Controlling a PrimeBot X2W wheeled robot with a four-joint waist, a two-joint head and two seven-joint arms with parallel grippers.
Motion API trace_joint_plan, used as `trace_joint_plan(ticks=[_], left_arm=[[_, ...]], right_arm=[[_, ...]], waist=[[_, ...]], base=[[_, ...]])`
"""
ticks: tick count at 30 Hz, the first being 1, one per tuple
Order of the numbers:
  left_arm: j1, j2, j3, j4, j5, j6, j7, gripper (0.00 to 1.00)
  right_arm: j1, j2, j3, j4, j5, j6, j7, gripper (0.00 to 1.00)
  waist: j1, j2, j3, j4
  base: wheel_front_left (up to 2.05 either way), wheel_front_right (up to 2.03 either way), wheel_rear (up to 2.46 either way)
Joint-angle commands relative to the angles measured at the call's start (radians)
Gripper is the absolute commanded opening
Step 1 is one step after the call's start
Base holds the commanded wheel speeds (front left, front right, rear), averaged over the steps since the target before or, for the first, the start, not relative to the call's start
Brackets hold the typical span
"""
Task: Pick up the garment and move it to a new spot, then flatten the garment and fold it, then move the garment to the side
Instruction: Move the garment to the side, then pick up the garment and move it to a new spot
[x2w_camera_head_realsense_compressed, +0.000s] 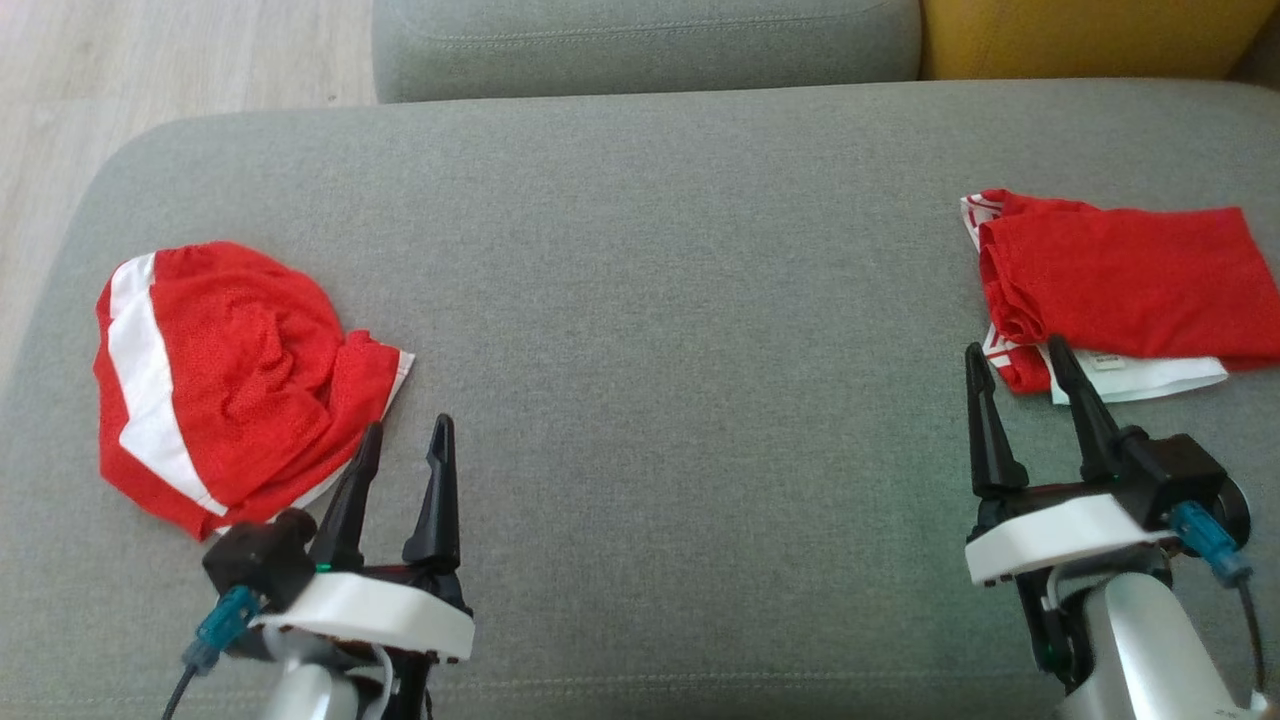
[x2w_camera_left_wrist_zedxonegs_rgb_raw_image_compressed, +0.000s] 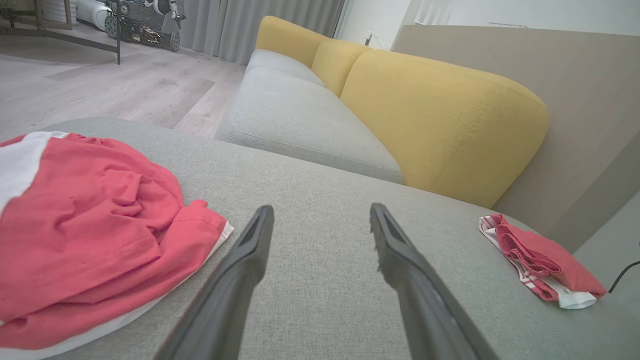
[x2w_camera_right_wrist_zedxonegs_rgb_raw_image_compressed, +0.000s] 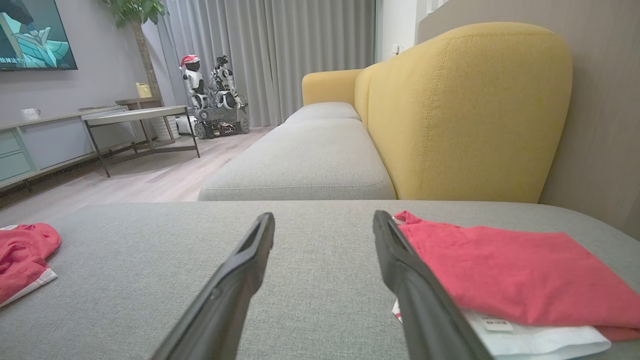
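Observation:
A crumpled red garment (x2w_camera_head_realsense_compressed: 220, 370) with a white stripe lies in a heap at the left of the grey cushion (x2w_camera_head_realsense_compressed: 680, 280). My left gripper (x2w_camera_head_realsense_compressed: 408, 425) stands open just to its right, near the heap's lower edge, holding nothing. The left wrist view shows the heap (x2w_camera_left_wrist_zedxonegs_rgb_raw_image_compressed: 85, 230) left of the open left gripper (x2w_camera_left_wrist_zedxonegs_rgb_raw_image_compressed: 321, 207). A second red garment (x2w_camera_head_realsense_compressed: 1130, 285), folded flat with white trim beneath, lies at the far right. My right gripper (x2w_camera_head_realsense_compressed: 1015, 346) is open at its near-left corner. In the right wrist view the folded piece (x2w_camera_right_wrist_zedxonegs_rgb_raw_image_compressed: 510, 270) lies beside the right finger of that open gripper (x2w_camera_right_wrist_zedxonegs_rgb_raw_image_compressed: 324, 215).
A further grey seat cushion (x2w_camera_head_realsense_compressed: 640, 45) and a yellow backrest (x2w_camera_head_realsense_compressed: 1080, 35) lie beyond the far edge. Wood floor (x2w_camera_head_realsense_compressed: 150, 70) is off the left side. A low table (x2w_camera_right_wrist_zedxonegs_rgb_raw_image_compressed: 140, 117) and parked robots (x2w_camera_right_wrist_zedxonegs_rgb_raw_image_compressed: 212, 95) stand across the room.

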Motion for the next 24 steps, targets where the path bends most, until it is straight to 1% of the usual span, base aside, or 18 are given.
trace_joint_plan(ticks=[1, 18, 20, 24], left_arm=[[-0.041, 0.006, 0.028, -0.027, 0.003, 0.000, -0.005, 1.00], [-0.048, 0.006, 0.032, -0.015, -0.004, -0.006, -0.005, 1.00], [-0.051, 0.006, 0.032, -0.018, -0.009, -0.007, -0.005, 1.00], [-0.061, 0.006, 0.047, -0.025, -0.019, -0.004, -0.005, 1.00]], right_arm=[[-0.015, 0.002, 0.022, -0.037, -0.005, -0.001, -0.011, 1.00], [-0.015, 0.002, 0.024, -0.031, 0.028, -0.001, -0.015, 1.00], [-0.014, 0.002, 0.026, -0.031, 0.029, -0.001, -0.016, 1.00], [-0.015, 0.002, 0.045, -0.036, 0.025, -0.001, -0.010, 1.00]], waist=[[0.0001, 0.0000, 0.001, 0.001], [0.0001, 0.0000, 0.006, 0.001], [0.0001, 0.0000, 0.008, 0.009], [0.0001, 0.0000, 0.013, 0.054]], base=[[0.00, 0.00, 0.00], [0.00, 0.00, 0.00], [0.00, 0.00, 0.00], [0.00, 0.00, 0.00]])
